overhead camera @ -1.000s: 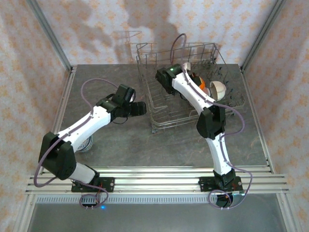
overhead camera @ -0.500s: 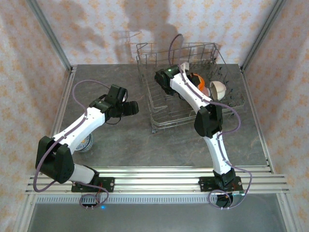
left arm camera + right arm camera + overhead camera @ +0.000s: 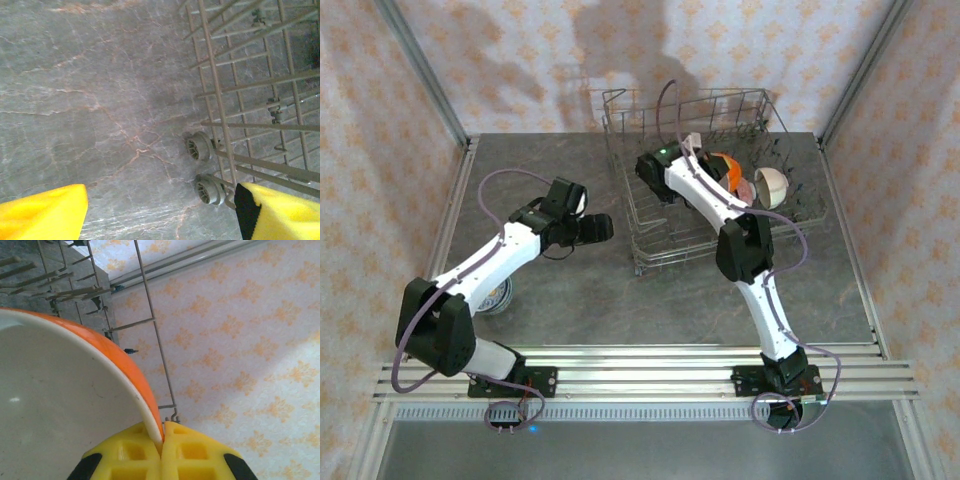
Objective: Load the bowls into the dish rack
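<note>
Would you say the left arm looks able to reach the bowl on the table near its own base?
Probably, but awkwardly: the left gripper is open and empty, yet the bowl lies partly under that arm's own forearm, so it would have to fold back first.

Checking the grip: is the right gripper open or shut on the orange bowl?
Shut on the orange bowl. In the right wrist view, the right gripper has its yellow fingers closed with the rim pinched between.
</note>
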